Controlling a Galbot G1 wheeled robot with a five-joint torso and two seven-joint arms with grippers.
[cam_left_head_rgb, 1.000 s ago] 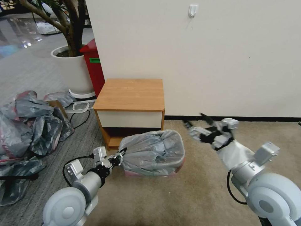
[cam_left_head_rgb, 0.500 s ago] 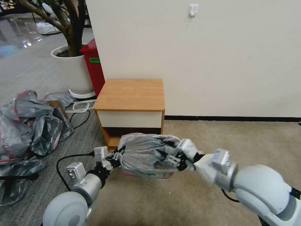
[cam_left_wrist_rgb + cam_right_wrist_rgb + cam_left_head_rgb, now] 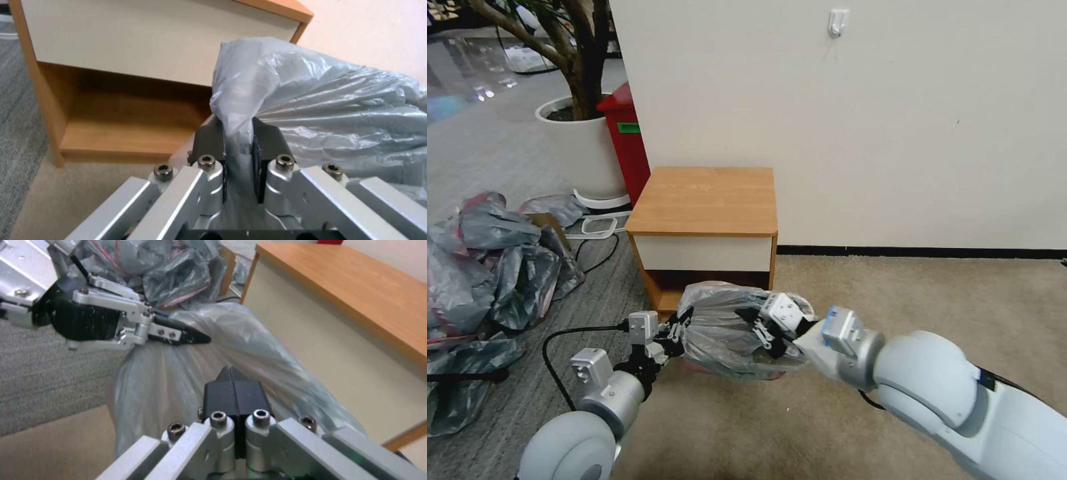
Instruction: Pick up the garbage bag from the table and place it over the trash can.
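The wall (image 3: 854,120) fills the back of the head view, with the carpet (image 3: 907,313) below it. At 9 o'clock a heap of grey bags (image 3: 487,267) is cut off by the frame edge. The table (image 3: 704,200) stands against the wall at centre, its top bare.

Just in front of the table, toward 6 o'clock, the bag (image 3: 720,327) lies draped over the can, which is almost wholly hidden: no more than a pinkish strip shows under the plastic near the floor, and whether that is bag rim or can cannot be told.

The right arm (image 3: 947,400) reaches in from 4 o'clock, elbow bent, forearm pointing toward 10 o'clock across the top of the bag. The left arm (image 3: 607,393) comes up from 7 o'clock, pointing toward 2 o'clock.

The right gripper (image 3: 764,327) rests on the bag's upper surface near its middle. In the right wrist view the right gripper's (image 3: 234,386) fingers are pressed together, with plastic lying under and beyond them; whether any film is caught between them cannot be told.

The left gripper (image 3: 679,328) sits at the bag's 9 o'clock edge. In the left wrist view the left gripper (image 3: 238,140) pinches a gathered fold of the bag (image 3: 320,100) between its dark pads (image 3: 209,138), and the film rises out of the grip.
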